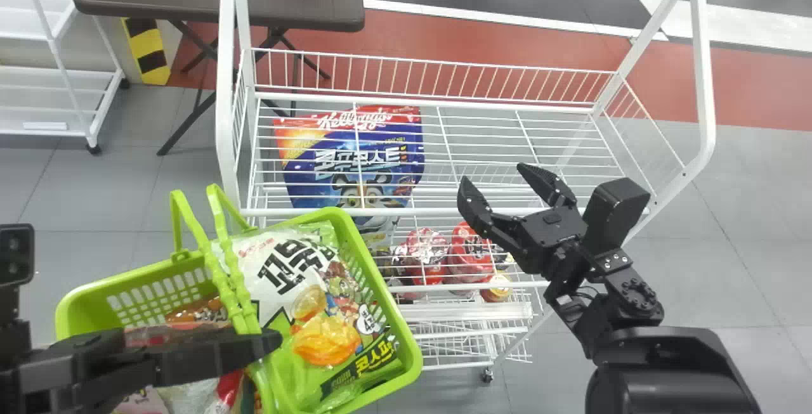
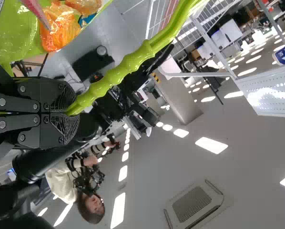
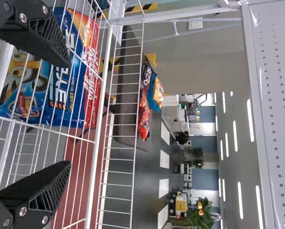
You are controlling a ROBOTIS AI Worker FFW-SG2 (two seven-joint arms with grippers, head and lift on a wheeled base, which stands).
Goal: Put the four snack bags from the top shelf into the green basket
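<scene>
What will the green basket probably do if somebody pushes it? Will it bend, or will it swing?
The green basket looks like moulded plastic with slotted walls, so it should stay fairly stiff. It may swing or tilt, because the left tool holds it by a thin handle. The bags inside might slide, as their wrapping looks smooth and shiny.

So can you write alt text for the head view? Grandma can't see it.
A green basket holding snack bags is in front of a white wire rack, the left gripper at its handle. The right gripper is open near the top shelf's front, and a big blue and red bag shows through the wires.
</scene>
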